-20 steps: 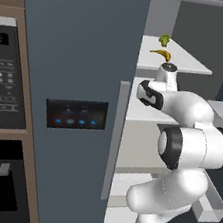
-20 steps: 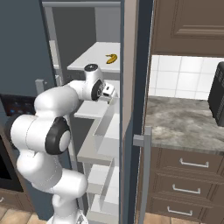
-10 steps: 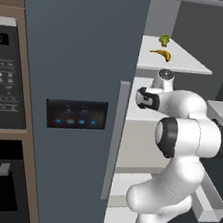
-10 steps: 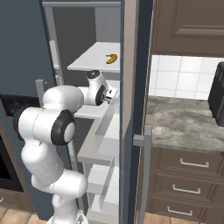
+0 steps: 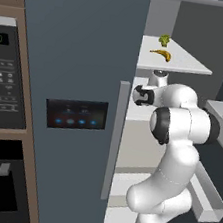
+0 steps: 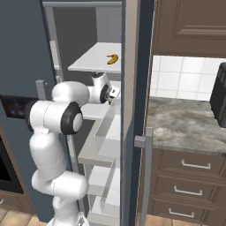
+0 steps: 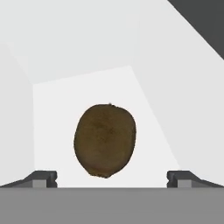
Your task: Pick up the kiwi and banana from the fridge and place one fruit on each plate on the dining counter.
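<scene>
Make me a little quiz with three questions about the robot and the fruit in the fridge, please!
1. True or false: the banana lies on a white shelf above the robot's hand.
2. In the hand view, which fruit sits between the two fingertips? A) a kiwi B) a banana C) an apple
3. Fill in the gap: the gripper is wide ____ and holds nothing.

Key
1. True. The banana rests on the upper shelf inside the open fridge.
2. A. The brown kiwi lies right ahead of the hand on a pale shelf.
3. Open. Both tips stand far apart, either side of the kiwi.
</scene>
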Controlling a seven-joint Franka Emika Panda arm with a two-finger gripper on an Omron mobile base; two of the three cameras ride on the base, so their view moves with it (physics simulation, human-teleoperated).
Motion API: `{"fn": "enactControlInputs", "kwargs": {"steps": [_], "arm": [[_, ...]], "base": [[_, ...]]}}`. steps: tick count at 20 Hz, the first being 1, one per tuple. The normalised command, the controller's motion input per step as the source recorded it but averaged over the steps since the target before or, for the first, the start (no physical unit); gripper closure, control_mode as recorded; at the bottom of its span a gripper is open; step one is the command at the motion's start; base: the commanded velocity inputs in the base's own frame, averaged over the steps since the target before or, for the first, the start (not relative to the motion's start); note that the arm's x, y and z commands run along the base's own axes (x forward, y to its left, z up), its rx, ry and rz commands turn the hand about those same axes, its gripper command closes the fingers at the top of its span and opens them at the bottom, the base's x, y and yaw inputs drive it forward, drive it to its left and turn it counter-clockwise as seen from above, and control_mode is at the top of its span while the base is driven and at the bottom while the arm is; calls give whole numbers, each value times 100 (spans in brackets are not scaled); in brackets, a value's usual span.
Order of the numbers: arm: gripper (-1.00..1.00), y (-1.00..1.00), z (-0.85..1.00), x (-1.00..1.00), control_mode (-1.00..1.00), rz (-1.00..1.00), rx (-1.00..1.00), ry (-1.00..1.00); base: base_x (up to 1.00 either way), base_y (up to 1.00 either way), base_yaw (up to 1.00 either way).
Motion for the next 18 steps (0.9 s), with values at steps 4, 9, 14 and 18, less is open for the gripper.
{"fn": "enactControlInputs", "kwargs": {"steps": [4, 9, 14, 18], "arm": [[-100, 0, -4, 52, -100, -1, 0, 9], [-100, -1, -25, 31, -100, 0, 0, 5], [-100, -2, -48, 0, -100, 0, 0, 0], [-100, -3, -37, 4, -100, 0, 0, 0]], "base": [[0, 0, 0], [0, 0, 0], [0, 0, 0], [0, 0, 0]]}}
